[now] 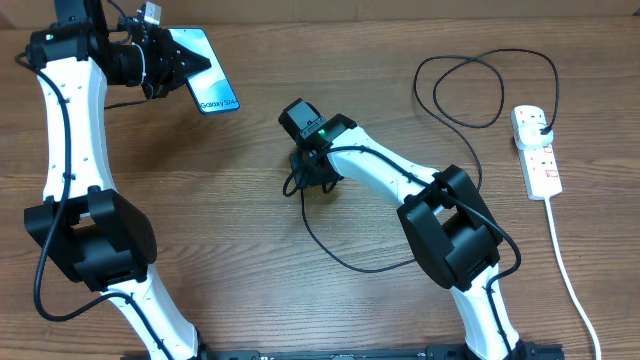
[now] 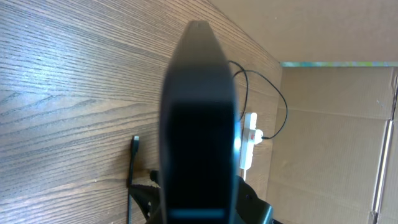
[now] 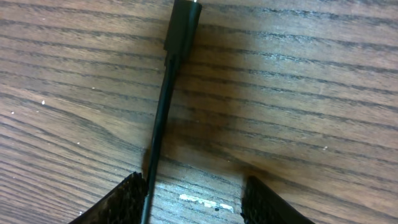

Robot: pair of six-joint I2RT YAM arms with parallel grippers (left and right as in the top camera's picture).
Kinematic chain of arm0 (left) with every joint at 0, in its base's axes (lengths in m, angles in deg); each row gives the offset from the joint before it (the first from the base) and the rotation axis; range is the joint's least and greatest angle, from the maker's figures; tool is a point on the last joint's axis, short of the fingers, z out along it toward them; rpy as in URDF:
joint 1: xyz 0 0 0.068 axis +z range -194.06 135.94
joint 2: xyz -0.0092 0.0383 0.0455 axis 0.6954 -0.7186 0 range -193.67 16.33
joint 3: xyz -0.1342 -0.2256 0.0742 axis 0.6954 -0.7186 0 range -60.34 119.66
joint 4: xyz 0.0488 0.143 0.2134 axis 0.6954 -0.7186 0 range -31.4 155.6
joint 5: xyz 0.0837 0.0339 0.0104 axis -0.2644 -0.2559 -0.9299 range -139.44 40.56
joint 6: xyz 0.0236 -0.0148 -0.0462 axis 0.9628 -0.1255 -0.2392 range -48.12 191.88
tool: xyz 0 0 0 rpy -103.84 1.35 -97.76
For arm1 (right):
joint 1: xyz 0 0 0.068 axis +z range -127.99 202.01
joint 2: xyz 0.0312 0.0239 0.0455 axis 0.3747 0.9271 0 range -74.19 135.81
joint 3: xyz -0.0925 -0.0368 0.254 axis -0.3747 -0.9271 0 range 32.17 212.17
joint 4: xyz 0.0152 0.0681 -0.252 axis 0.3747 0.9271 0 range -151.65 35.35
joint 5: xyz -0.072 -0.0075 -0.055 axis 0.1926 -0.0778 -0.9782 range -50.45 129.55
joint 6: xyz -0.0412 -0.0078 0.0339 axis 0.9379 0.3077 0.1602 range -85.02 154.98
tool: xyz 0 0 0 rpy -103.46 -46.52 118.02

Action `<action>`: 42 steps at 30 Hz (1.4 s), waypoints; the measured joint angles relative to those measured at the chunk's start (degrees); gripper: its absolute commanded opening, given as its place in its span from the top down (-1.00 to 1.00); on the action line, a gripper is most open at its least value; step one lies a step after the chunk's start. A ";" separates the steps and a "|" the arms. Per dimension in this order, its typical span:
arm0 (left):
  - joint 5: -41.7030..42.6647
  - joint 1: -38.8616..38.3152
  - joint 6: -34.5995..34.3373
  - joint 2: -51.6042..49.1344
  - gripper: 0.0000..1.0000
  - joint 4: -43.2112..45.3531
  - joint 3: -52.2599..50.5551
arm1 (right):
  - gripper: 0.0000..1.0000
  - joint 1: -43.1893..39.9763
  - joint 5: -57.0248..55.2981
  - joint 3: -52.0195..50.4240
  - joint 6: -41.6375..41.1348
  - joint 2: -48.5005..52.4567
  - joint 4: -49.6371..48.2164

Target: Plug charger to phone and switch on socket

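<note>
My left gripper [image 1: 170, 62] is pinched shut on one end of the slim smartphone with the light blue lit screen [image 1: 208, 78], holding it at the far side of the wood-grain table [image 1: 240, 270] from the white elongated power strip with red-marked switches [image 1: 537, 155]. My right gripper [image 3: 193, 202] is low over the wood, roughly midway between that strip and the smartphone. Its black fingers [image 3: 118, 202] are spread, and the long thin black charger cable [image 3: 163, 106] runs between them unclamped, hard against one finger.

Only the overhead view shows the whole layout. The cable loops away from my right gripper and ends in a white plug [image 1: 537, 123] seated in the strip's far end, and the strip's thick white lead [image 1: 570, 280] trails toward the near table edge. It also shows the "Galaxy S24" lettering on the screen.

The right wrist view gives what the overhead hides under my arm: the small black connector tip [image 3: 183, 22] lies flat on the wood just ahead of the fingers. The left wrist view shows the smartphone as a dark blurred slab. Beyond it are the connector tip, the strip and a brown cardboard wall [image 2: 323, 143] behind the strip. I cannot make out the position of the switches.
</note>
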 measured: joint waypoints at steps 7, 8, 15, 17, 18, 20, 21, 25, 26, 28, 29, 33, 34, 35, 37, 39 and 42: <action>-0.15 0.02 0.15 0.00 0.92 -0.15 0.00 | 0.18 0.24 -0.94 0.20 -2.82 0.15 1.05; -0.15 0.00 0.15 0.00 0.92 -0.20 0.00 | 0.17 0.48 -1.42 0.39 -3.32 0.24 1.42; -0.15 0.00 1.05 0.00 0.92 -0.68 0.00 | 0.06 2.75 -10.64 1.68 -6.14 0.70 8.83; -0.17 0.00 1.25 0.00 0.92 -0.66 0.00 | 0.03 2.54 -12.22 2.14 -6.47 0.81 11.47; -0.17 0.00 1.25 0.00 0.92 -0.70 0.00 | 0.00 2.23 -12.83 2.32 -6.58 0.85 13.16; -0.17 0.00 1.27 0.00 0.92 -0.68 0.00 | 0.00 1.11 -13.38 2.49 -6.71 0.87 14.91; -0.17 0.00 1.29 0.00 0.92 -0.68 0.00 | 0.00 0.28 -13.07 2.71 -6.29 0.94 15.06; -0.17 0.02 1.46 0.00 0.92 -0.66 0.00 | 0.00 -2.38 -8.57 5.51 -4.50 2.27 14.47; -0.17 0.02 1.46 0.00 0.92 -0.63 0.00 | -0.01 -2.67 -7.52 6.23 -4.28 2.58 14.01; -0.17 0.02 1.46 0.00 0.92 -0.46 0.00 | -0.01 -2.73 -4.87 7.72 -3.93 2.99 12.13; -0.17 0.02 1.46 0.00 0.92 -0.35 0.00 | -0.02 -2.49 -3.37 8.44 -3.76 3.02 10.58; -0.17 0.02 1.46 0.00 0.92 -0.17 0.00 | -0.02 -0.70 -0.66 9.46 -3.56 3.02 8.09; -0.17 0.02 1.46 0.00 0.92 -0.20 0.00 | -0.02 -0.09 -0.31 9.42 -3.69 3.04 8.13; -0.17 0.02 1.46 0.00 0.92 -0.17 0.00 | -0.03 0.42 -0.22 9.33 -3.80 3.10 8.11; -0.17 0.02 1.46 0.00 0.92 -0.20 0.00 | -0.04 1.31 -0.33 9.14 -4.02 3.17 8.15; -0.17 0.00 1.46 0.00 0.92 -0.20 0.00 | -0.04 1.92 -0.68 8.79 -4.15 3.34 8.20; -0.17 0.00 1.46 0.00 0.92 -0.20 0.00 | -0.04 2.08 -1.51 7.91 -4.20 3.78 8.76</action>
